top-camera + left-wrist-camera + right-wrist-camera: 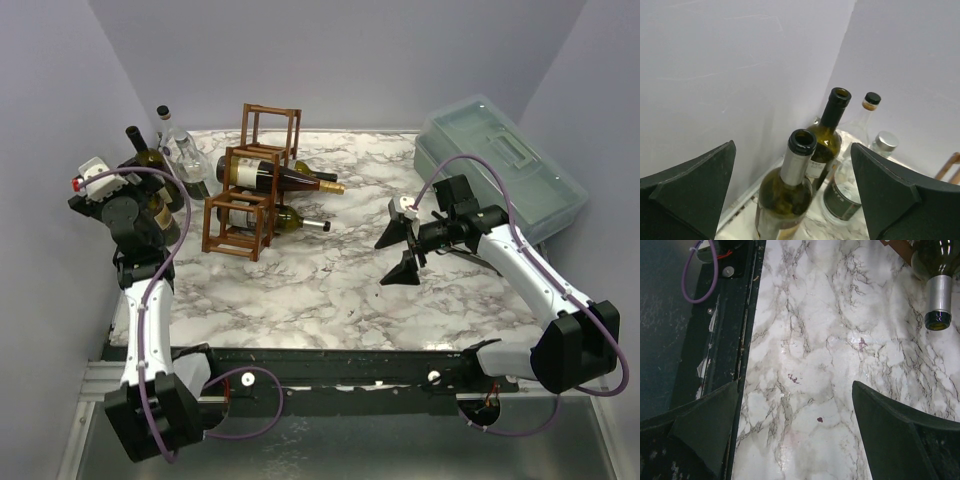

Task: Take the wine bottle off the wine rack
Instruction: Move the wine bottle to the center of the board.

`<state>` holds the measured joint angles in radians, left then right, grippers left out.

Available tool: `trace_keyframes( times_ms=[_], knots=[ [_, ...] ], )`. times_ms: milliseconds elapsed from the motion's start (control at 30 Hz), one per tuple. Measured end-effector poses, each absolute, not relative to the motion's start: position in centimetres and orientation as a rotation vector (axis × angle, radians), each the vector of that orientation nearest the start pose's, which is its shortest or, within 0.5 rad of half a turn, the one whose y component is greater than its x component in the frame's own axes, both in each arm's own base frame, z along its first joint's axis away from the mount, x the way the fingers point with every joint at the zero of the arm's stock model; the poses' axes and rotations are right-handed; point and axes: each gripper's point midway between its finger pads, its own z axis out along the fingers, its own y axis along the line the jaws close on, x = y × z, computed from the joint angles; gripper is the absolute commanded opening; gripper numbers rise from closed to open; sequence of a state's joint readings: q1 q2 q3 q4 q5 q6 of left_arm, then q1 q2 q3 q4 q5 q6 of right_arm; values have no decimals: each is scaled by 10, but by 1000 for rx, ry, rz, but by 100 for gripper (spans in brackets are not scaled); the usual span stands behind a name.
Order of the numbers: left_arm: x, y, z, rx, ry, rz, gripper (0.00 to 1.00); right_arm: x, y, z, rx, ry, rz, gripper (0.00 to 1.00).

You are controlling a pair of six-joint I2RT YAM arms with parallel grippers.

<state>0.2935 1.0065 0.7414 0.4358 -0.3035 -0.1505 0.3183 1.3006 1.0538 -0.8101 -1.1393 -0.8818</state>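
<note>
My left claw (792,147): fingers wide apart, gripping nothing. Silver-necked bottle (790,195) stands upright between them in wrist view, mouth open, neither finger touching neck; its base cut off by frame. Behind it in corner: dark green bottle (829,135), two clear bottles (885,142), labels unreadable.

My right claw (795,384): spread wide, empty, above marble table (805,340).

Wine rack (248,190): left-rear of table, beside the corner bottles. Upper bottle (285,178) and lower bottle (295,221) lie in it, necks pointing right.
</note>
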Motion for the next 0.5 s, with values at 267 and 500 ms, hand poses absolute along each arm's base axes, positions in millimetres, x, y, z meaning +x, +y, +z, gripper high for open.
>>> trace_keyframes(
  times_ms=[267, 500],
  knots=[
    [309, 138, 343, -715, 1306, 199, 99, 206, 222, 199, -1485, 1539, 1143, 99],
    [288, 128, 325, -906, 1404, 119, 99, 206, 222, 199, -1485, 1539, 1143, 99]
  ],
)
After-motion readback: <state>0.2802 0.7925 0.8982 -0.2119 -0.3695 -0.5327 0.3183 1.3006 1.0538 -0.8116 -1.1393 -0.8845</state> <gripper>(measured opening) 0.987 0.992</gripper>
